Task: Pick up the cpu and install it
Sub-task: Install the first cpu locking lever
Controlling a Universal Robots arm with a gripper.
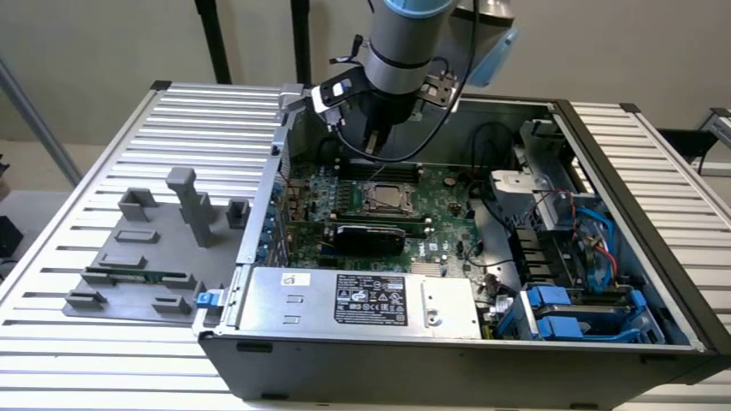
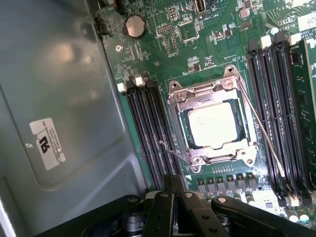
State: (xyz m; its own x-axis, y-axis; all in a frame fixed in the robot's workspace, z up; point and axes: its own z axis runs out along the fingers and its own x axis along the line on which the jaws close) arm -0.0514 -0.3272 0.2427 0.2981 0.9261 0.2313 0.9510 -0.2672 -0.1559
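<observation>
The cpu [image 1: 393, 199] [image 2: 213, 124], a flat square chip with a silvery top, lies inside the metal socket frame [image 2: 197, 94] on the green motherboard [image 1: 440, 223] of the open computer case. The frame's thin wire lever [image 2: 264, 133] stands out to one side. My gripper [image 1: 377, 141] [image 2: 174, 186] hangs above the board, a little off the socket on its rear side. Its fingers are shut together with nothing between them, and they are apart from the chip.
Black memory slots [image 2: 148, 128] [image 2: 276, 108] flank the socket. The case's grey side wall [image 2: 59, 98] is close by the gripper. A power supply [image 1: 365, 300], blue drive bays [image 1: 571, 312] and cables fill the case front. A grey fixture [image 1: 143, 257] sits at the exterior view's left.
</observation>
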